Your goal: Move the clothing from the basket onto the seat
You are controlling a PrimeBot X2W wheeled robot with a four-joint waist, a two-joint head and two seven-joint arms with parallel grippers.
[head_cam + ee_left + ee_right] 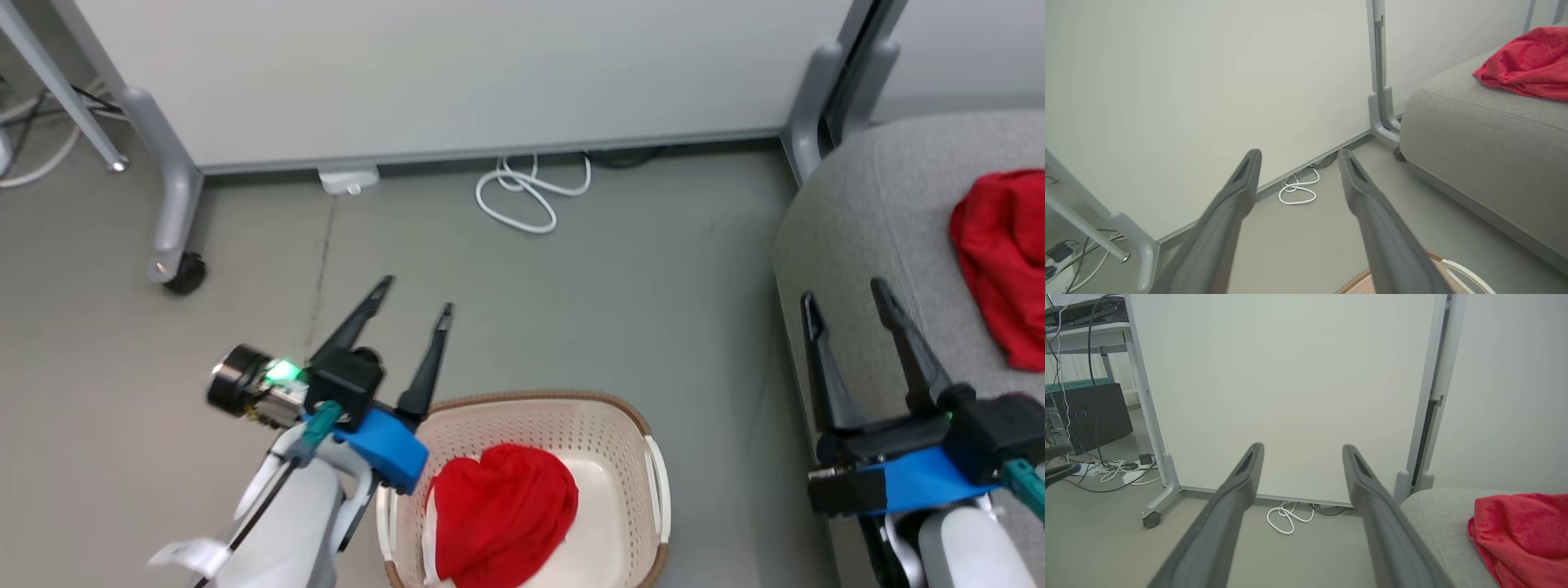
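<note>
Currently 1 crumpled red garment in basket, 2nd garment on sofa, left gripper, right gripper spread

1 garment in basket, 1 garment on seat.

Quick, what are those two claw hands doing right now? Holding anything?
Left gripper: open, empty, near the cream-white perforated plastic laundry basket.
Right gripper: open, empty, by the light grey fabric sofa.
</note>
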